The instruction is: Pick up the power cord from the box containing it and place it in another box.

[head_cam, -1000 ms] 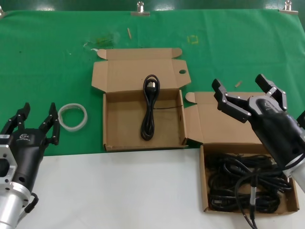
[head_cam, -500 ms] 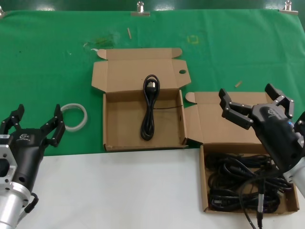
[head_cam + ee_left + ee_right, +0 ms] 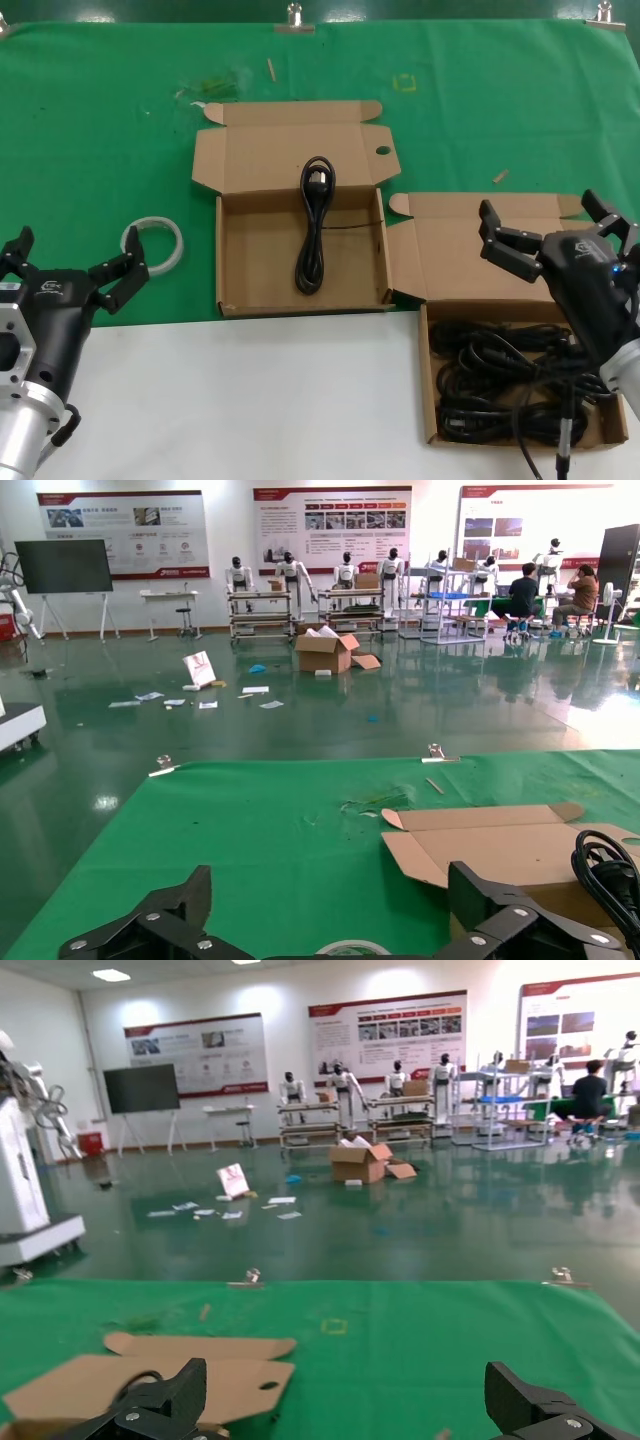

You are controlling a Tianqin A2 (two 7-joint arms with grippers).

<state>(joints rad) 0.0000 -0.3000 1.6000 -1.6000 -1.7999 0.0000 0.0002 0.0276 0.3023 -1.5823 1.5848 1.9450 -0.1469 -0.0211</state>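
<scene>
A white ring lies flat on the green cloth covering the far part of the worktop, whose near part is bare white; metal clips hold the cloth's far edge

Nothing here can be read. The wall posters behind the hall carry red headings and rows of small pictures, but their lettering is too small to make out. A small white logo sits on the left tool's black housing, also illegible.
</scene>
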